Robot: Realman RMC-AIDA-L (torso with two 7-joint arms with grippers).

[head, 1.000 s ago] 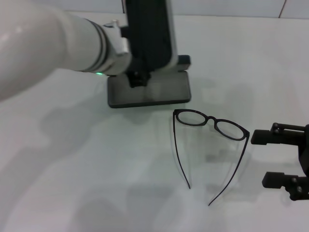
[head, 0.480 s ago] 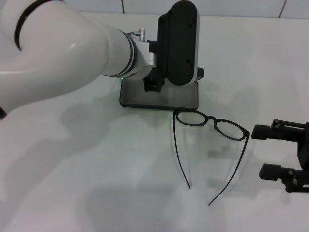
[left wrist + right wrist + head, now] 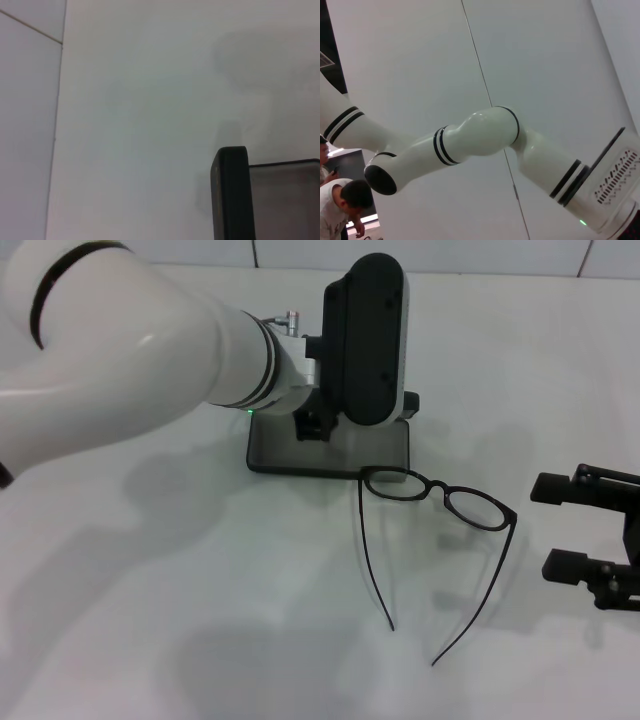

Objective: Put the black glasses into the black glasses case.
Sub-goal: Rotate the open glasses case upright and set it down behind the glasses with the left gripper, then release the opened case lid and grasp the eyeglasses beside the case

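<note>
The black glasses (image 3: 438,498) lie on the white table (image 3: 200,620) with both temple arms unfolded and pointing to the near edge. Just behind them stands the black glasses case (image 3: 330,452), open, its grey-lined base flat and its lid (image 3: 366,335) raised upright. My left gripper (image 3: 314,418) is at the foot of that lid, mostly hidden behind the arm's black housing. The left wrist view shows the lid's edge (image 3: 231,195) and grey lining (image 3: 287,202). My right gripper (image 3: 556,527) hovers to the right of the glasses, open and holding nothing.
My bulky white left arm (image 3: 120,360) reaches across the table's left half and also shows in the right wrist view as jointed white segments (image 3: 480,135). Bare table lies in front of the glasses. A tiled wall (image 3: 450,255) borders the far side.
The left arm swung to the right, and the case shifted right and nearer the glasses with it. The right gripper drifted slightly toward the far side. The glasses stayed put.
</note>
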